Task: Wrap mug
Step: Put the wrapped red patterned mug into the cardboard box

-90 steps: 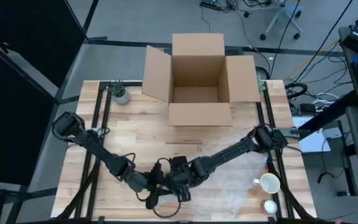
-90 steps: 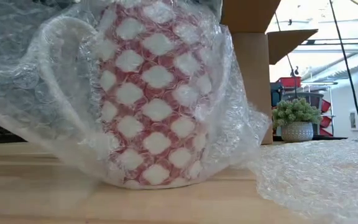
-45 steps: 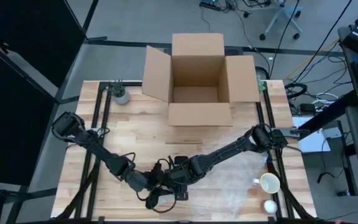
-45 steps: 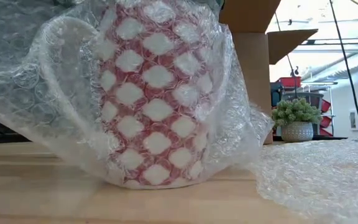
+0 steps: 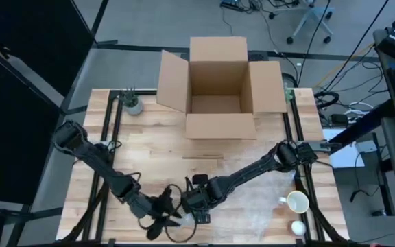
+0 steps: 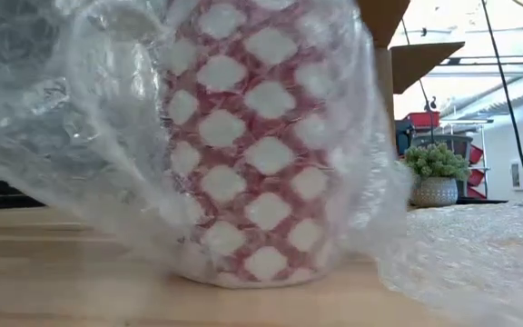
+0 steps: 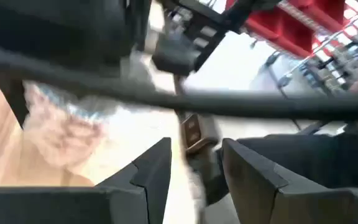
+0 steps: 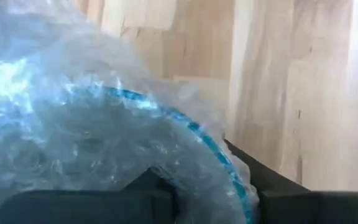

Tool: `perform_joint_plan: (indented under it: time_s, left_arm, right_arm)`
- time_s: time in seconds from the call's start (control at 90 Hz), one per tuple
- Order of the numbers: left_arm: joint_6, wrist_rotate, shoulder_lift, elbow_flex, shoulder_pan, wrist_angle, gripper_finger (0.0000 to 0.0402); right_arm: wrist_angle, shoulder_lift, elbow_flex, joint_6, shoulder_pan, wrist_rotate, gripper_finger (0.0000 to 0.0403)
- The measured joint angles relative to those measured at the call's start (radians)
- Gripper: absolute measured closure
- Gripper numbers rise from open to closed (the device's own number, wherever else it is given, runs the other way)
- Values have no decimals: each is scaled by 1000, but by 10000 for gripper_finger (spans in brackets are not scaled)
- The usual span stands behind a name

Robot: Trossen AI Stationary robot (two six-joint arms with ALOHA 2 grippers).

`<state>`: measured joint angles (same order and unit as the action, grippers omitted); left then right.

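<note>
A red-and-white patterned mug (image 6: 257,145) stands upright on the wooden desk (image 5: 149,154) near its front edge, shrouded in clear bubble wrap (image 6: 71,136) that drapes over it and spills onto the wood on both sides. Seen from overhead, both dark arms reach in to that spot, their ends nearly touching over the bundle.

The left gripper (image 5: 158,218) hangs at the left side of the bundle, close to the desk's front edge. In its own wrist view its jaws stand spread, with a gap between the two dark fingers (image 7: 151,177), and nothing is seen between them; that view is heavily smeared, so little else can be made out.

The right gripper (image 5: 196,207) sits just beside it, on the right of the bundle. Its wrist camera is filled with bubble wrap, and a blue rim shows through the film right at the fingers. The jaws appear to be pinching the wrap, though the plastic hides most of them.

Behind the arms, an open cardboard box (image 5: 219,89) stands at the far middle of the desk, flaps splayed. A small potted plant (image 5: 134,104) sits at the far left corner. A second, pale mug (image 5: 297,202) rests near the right front corner on the bare wood, with a small white object (image 5: 298,227) just in front of it.
</note>
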<state>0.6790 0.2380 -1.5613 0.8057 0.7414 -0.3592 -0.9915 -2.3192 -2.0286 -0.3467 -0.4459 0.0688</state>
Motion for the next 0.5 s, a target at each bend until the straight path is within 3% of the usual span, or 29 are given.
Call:
perform_joint_plan:
  time_s: [0.256, 0.389, 0.5]
  left_arm:
    - [-5, 39, 89, 1, 51, 134, 272]
    - [-5, 70, 116, 1, 66, 173, 272]
    - [-7, 120, 131, 1, 74, 193, 272]
  right_arm:
    - [-251, 8, -325, 18, -58, 1, 351]
    - [-208, 116, -261, 7, -68, -18, 351]
    - [-193, 240, -265, 13, -77, 47, 351]
